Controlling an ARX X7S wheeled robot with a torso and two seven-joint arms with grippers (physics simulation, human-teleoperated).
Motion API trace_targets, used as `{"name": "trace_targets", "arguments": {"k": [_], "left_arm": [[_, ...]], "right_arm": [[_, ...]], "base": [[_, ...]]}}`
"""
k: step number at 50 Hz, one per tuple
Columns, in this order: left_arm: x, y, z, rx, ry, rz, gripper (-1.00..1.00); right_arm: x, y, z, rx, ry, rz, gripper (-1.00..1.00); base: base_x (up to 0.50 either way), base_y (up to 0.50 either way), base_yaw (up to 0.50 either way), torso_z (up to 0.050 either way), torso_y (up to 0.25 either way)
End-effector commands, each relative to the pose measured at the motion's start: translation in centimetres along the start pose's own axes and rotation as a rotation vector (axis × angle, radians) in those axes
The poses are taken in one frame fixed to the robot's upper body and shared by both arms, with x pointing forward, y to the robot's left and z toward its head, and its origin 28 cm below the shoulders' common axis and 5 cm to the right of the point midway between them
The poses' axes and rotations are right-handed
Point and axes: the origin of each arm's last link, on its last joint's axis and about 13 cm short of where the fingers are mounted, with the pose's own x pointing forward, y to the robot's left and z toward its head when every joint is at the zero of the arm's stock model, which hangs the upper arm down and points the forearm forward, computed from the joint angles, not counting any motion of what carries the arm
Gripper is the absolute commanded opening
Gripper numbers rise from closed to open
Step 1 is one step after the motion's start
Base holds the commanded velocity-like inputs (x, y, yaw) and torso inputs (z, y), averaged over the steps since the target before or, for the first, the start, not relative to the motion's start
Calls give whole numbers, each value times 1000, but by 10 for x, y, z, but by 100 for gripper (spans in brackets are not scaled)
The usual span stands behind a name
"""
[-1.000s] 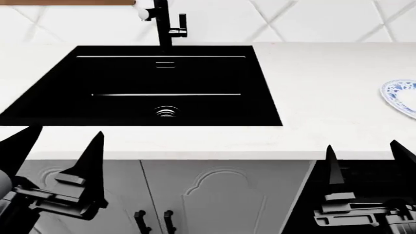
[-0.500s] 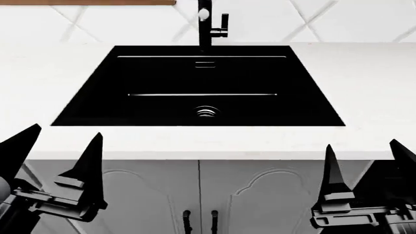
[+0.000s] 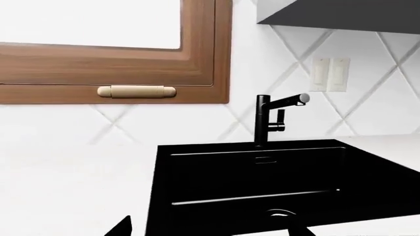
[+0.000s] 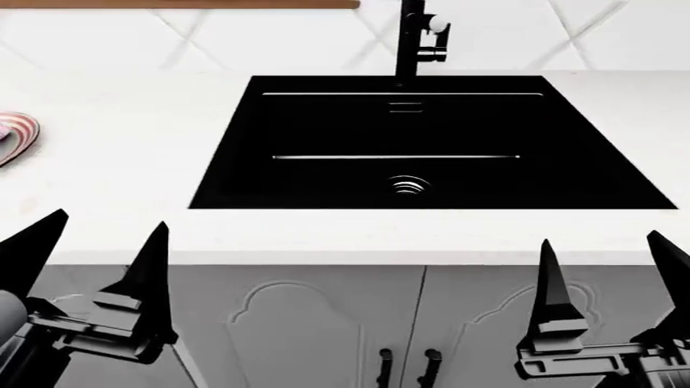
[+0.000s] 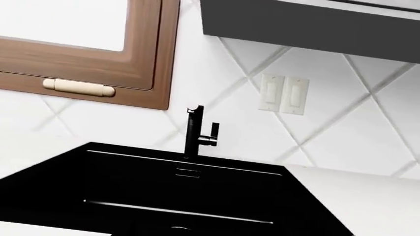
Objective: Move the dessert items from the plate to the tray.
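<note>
In the head view, a black sink [image 4: 431, 145] fills the centre, and both the left gripper [image 4: 92, 250] and right gripper [image 4: 609, 259] are seen low, fingers spread apart, empty. A red-and-white striped plate [image 4: 13, 136] is glimpsed at the left edge. In both wrist views, the sink, faucet [image 3: 272, 118], window frame [image 5: 85, 59], wall switches and range hood are shown.

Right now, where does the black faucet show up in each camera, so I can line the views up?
Head view: faucet at the top edge, right of center, behind the sink.
Left wrist view: faucet right of center, below the window frame's corner.
Right wrist view: faucet near center, left of the wall switches.
Shared landmark: the black sink basin in front of it.
</note>
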Motion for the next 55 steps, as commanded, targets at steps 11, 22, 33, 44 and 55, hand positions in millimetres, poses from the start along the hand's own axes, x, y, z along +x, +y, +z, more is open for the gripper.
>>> {"name": "trace_targets", "arguments": {"k": [11,22,33,44,55], "left_arm": [[0,0,0,-4,0,6,100],[0,1,0,-7,0,7,100],[0,1,0,-8,0,9,100],[0,1,0,-11,0,10,100],[0,2,0,-13,1,11,100]], "right_arm": [[-1,1,0,-5,-1,3,100],[0,1,-1,-6,0,4,100],[-1,2,-1,-6,-1,7,100],[-2,3,0,-7,-1,12,100],[-1,2,1,-8,-2,9,100]], "base": [[-1,500,0,0,0],[-1,500,0,0,0],[-1,500,0,0,0],[-1,500,0,0,0],[-1,500,0,0,0]]}}
